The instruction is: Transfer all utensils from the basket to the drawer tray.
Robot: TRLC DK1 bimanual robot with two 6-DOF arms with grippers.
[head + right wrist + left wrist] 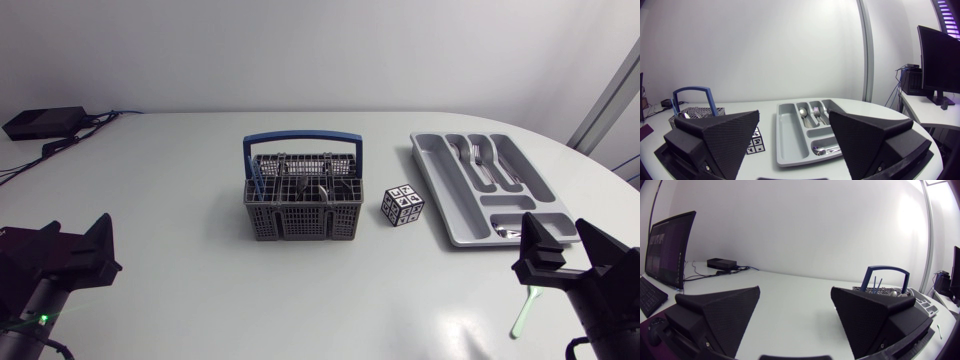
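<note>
Nearest, at the table's near edge, both arms hover well above it with nothing held. The left gripper (795,288) has its wedge fingers wide apart and empty, and so does the right gripper (794,112).

Just beside the right gripper, by the table's near right edge, a thin pale green plastic utensil (524,312) lies flat on the table, outside both containers. I judge it the easiest piece to lose. It could be overlooked, nudged off the edge as the right arm swings out, or scraped along the top because it lies too flat for broad fingers to get under.

Mid-table stands the grey slotted plastic basket with a blue arched handle (300,222), which holds thin blue sticks (257,185) and some metal cutlery (320,192). The handle spans the opening, so a straight descent may strike it. A piece snagged in the grid could lift or tip the light basket.

A small black-and-white patterned cube (402,207) stands between the basket and the grey compartmented drawer tray (438,185) toward the right edge, so a low carry could knock it. The tray already holds metal forks and spoons (812,114). A piece released from too high may bounce out or land across a divider.

At the far left corner a flat black box with cables (40,122) is well apart from the work.
</note>
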